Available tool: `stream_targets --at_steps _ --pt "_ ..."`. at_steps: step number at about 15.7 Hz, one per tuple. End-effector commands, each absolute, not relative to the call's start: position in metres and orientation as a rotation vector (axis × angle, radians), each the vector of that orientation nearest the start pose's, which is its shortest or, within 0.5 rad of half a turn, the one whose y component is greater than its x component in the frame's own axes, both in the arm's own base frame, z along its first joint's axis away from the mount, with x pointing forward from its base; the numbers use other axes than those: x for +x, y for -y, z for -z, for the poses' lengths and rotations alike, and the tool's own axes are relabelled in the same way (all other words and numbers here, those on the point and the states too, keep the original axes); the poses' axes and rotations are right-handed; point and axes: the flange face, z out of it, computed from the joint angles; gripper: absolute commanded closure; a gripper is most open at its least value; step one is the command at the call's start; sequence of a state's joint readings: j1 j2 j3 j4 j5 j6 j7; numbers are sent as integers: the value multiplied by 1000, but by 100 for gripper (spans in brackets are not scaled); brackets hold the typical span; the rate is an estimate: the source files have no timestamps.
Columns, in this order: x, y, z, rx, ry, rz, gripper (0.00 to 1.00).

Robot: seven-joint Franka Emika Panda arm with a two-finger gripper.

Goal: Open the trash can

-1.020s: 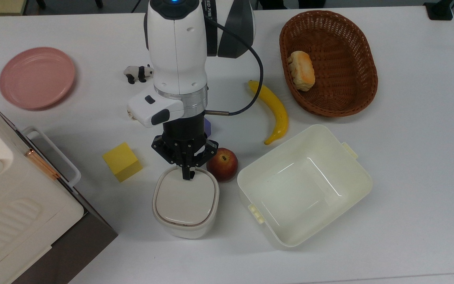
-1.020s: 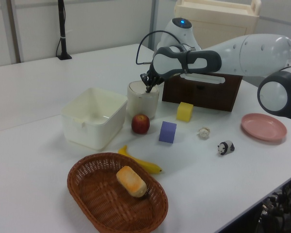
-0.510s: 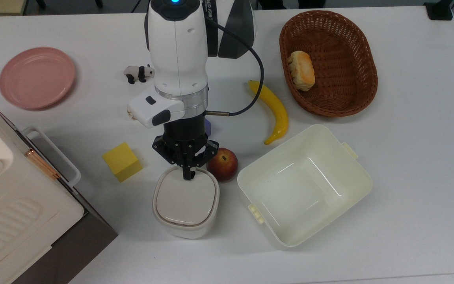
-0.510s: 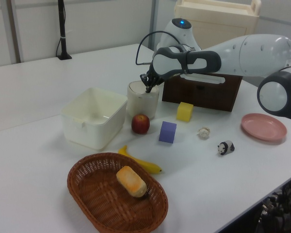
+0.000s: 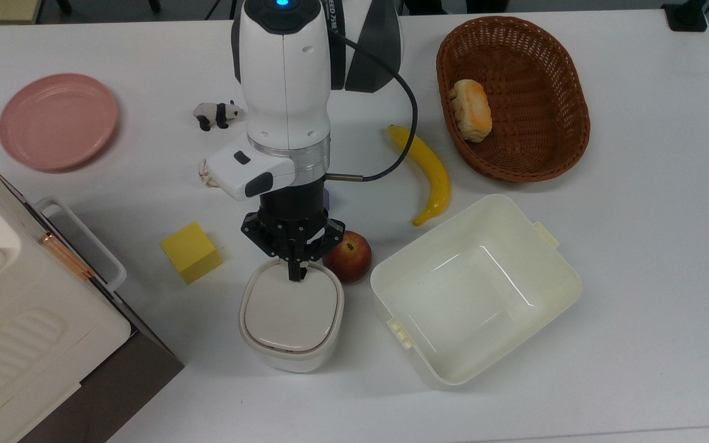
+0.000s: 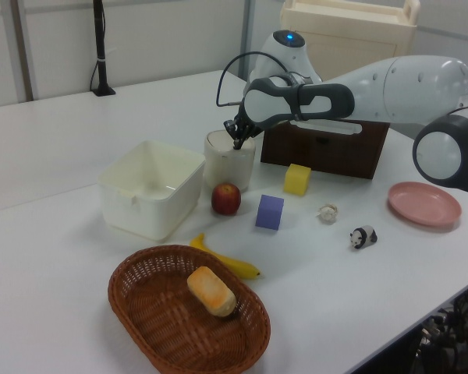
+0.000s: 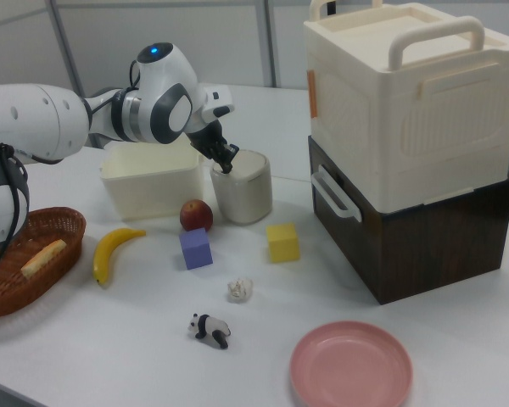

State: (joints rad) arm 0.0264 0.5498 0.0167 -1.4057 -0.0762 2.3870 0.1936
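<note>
**Pressing at the lid's front edge, lid not yet up**

Going left to right across the top view: a pink round plate lies far left on the white surface, with a cream lidded case on a dark brown box filling the lower left corner. A yellow foam cube sits just left of the small off-white rounded-square trash can, whose beige lid lies flat and closed. The robot's black two-finger hand points down at the lid's upper edge, fingers drawn narrow together with nothing between them, the tips at or just on the rim. A red apple stands just right of the can, nearly touching it, and the large cream rectangular tub lies beyond that. A yellow banana and a brown wicker basket holding a bread roll sit further right.

Risks, as I judge them: the tips could miss the release and push the whole light can forward or tip it, since nothing braces it. A sideways drift would knock the apple and set it rolling.

Room is tight to the right of the can, moderate toward the cube, and open along the top view's lower edge. The lid needs clearance above to swing, and the hand stands over that edge now.
</note>
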Motion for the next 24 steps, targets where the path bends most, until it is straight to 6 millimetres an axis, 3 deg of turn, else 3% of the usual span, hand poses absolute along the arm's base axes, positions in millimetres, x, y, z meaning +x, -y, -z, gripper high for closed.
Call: stream_targets --at_steps 1,5,10,14,17,19,21,22,24 --pt "748 -38 -418 -3076 -177 671 100" --pt "745 -29 -435 -3064 -204 694 100" --pt "731 -14 -493 -3028 -245 781 100" --pt "706 -3 -522 -3081 -263 655 99" --pt "673 -3 -536 -3148 -198 490 88" --pt "636 -5 -552 -3197 -103 316 74" --pt "611 0 -568 -3229 -84 185 62" --pt "602 3 -571 -3255 -85 123 49" --pt "592 6 -575 -3313 -86 49 0"
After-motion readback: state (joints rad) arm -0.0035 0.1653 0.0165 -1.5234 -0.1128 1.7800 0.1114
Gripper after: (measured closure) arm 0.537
